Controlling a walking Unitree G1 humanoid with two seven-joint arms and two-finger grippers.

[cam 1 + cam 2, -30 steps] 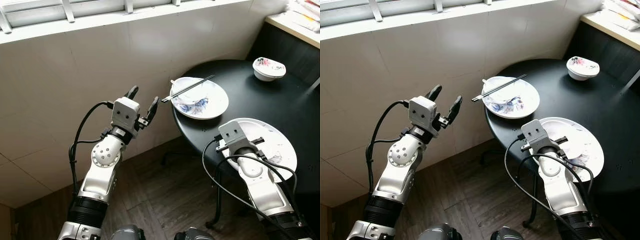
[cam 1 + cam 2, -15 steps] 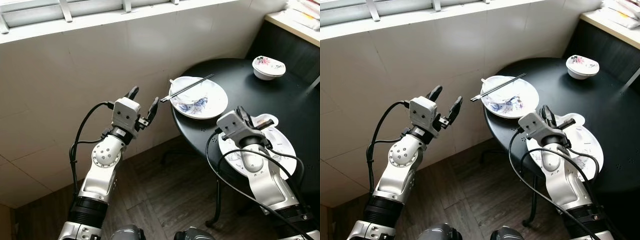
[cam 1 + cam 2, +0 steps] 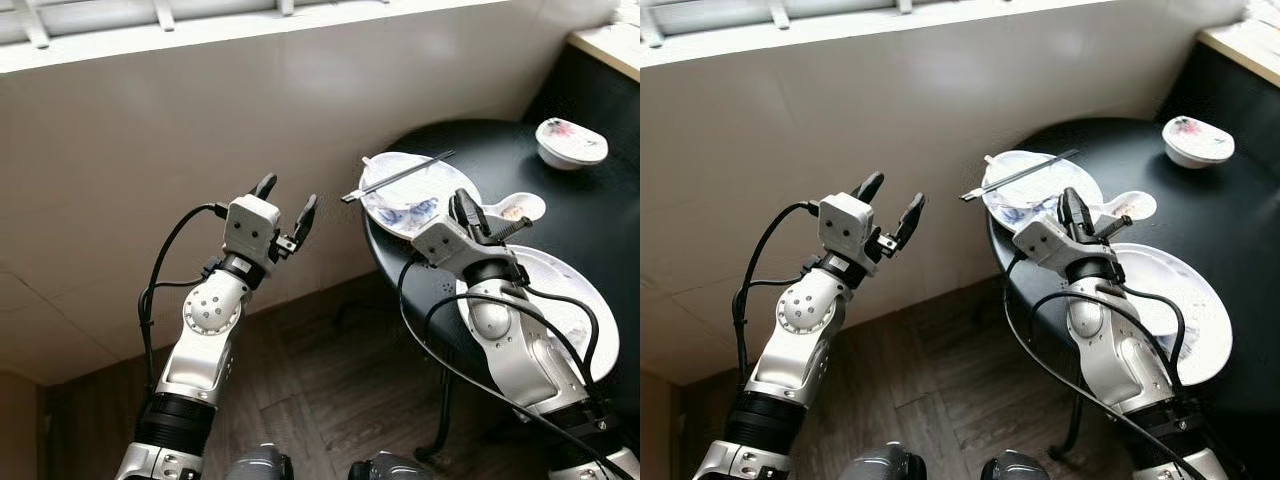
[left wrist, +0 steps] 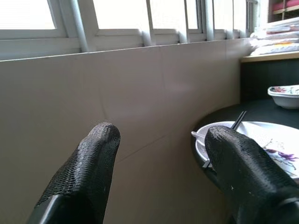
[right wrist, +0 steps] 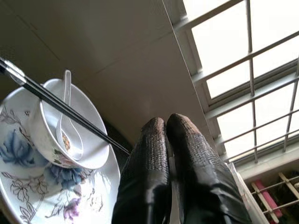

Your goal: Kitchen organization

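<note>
At the near edge of the round black tabletop (image 3: 520, 150) lies a large white plate (image 3: 570, 300), with the right arm above it; its pincer (image 3: 470, 212) has both fingers pressed together on the handle of a white spoon (image 3: 515, 208) held over the table. Beyond it sits a blue-flowered plate (image 3: 400, 190) carrying a bowl (image 5: 60, 135), a spoon (image 5: 70, 126) and black chopsticks (image 3: 400, 175) laid across; farther back stands a flowered bowl (image 3: 570, 143); the left pincer (image 3: 283, 205) hangs before the tiled wall (image 3: 150, 150), fingers apart.

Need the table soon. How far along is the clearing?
Done: nothing looks cleared. In hand: the right end effector grips a white spoon. Left: the flowered plate with its bowl and chopsticks, the large white plate, the far bowl. The left end effector hangs open by the wall.
</note>
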